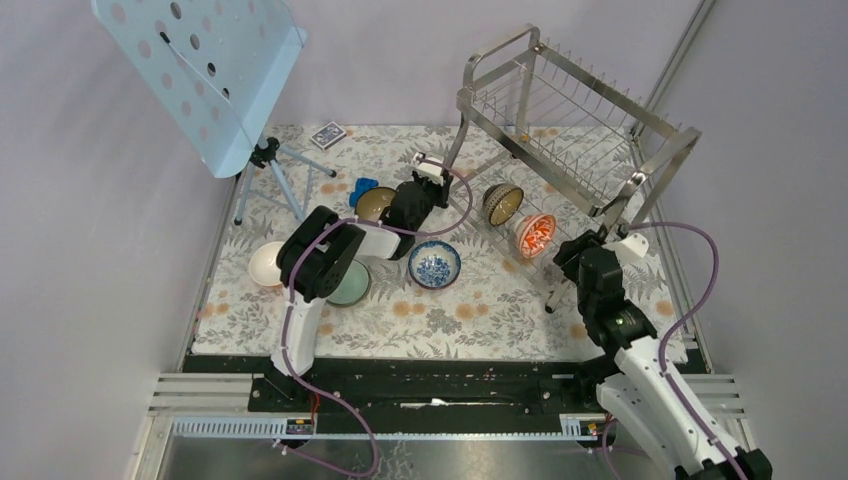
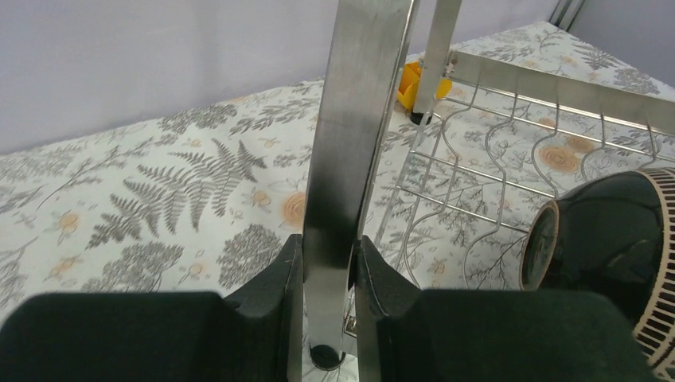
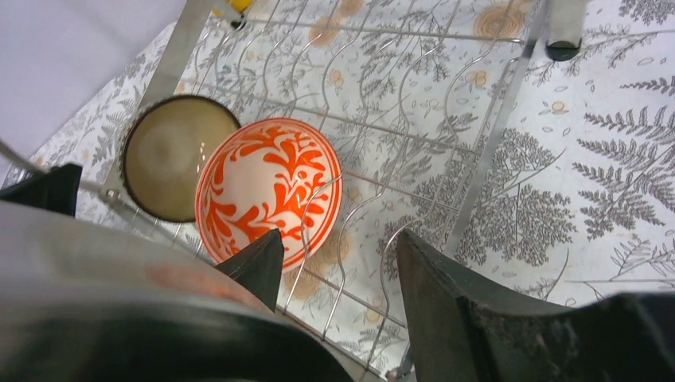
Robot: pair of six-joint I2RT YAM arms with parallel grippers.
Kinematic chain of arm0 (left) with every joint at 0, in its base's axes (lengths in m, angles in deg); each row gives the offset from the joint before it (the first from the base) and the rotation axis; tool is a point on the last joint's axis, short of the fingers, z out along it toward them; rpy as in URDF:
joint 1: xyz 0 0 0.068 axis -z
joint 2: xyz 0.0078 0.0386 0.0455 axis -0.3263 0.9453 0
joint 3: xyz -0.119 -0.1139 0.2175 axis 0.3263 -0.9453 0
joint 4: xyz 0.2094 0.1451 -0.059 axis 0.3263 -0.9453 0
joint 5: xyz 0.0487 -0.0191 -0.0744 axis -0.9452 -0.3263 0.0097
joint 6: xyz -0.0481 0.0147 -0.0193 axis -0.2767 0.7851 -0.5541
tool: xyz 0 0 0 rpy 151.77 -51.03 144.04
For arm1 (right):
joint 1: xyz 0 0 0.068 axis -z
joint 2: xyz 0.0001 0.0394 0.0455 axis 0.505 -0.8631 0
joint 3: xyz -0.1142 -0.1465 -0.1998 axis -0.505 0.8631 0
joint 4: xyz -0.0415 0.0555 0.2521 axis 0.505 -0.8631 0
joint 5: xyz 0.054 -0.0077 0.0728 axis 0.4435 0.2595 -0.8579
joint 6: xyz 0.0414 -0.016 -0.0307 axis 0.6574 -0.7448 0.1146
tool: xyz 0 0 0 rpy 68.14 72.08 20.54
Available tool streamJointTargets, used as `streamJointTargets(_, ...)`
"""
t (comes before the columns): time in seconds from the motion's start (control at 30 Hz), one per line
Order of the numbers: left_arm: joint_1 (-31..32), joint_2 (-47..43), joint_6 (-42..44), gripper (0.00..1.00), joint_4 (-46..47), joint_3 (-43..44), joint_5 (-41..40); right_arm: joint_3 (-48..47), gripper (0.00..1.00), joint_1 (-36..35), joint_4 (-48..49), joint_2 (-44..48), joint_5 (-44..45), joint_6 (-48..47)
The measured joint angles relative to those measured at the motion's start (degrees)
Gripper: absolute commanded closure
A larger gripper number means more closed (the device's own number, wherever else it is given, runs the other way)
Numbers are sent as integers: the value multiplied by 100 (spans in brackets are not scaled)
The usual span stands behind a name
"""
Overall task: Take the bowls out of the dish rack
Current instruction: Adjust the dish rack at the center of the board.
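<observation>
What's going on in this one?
The left gripper is shut on a leg of the dish rack. The right gripper hangs open to the right of the orange bowl, which sits in the rack beside a dark bowl. A blue-patterned bowl, a white bowl and a green bowl already lie on the table.

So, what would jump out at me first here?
Probably the big shiny dish rack at the back right, with an orange-patterned bowl and a dark bowl propped in its lower shelf. The left gripper is clamped on one flat steel leg of the rack, while the open right gripper hovers to the right of the orange bowl. A pale blue music stand looms at the back left.
</observation>
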Motion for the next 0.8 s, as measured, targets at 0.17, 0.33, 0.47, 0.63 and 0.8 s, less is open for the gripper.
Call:
streamJointTargets(0.17,13,-387,-44,100,11,-529,-269,-4,35,17,651,-509,254,-236)
streamJointTargets(0.33,33,-695,-55,100,-22,-907,-551,-103,36,380,1429,-1178,199,-509)
streamJointTargets(0.47,66,-787,-83,100,-39,-1021,-734,-400,36,616,1797,-1851,105,-575)
streamJointTargets(0.63,173,-992,-129,100,-11,-1305,-986,-702,35,973,2063,-2476,0,-645)
streamJointTargets(0.8,369,-1054,-140,100,81,-1443,-1294,-992,35,1329,2203,-2973,-160,-798)
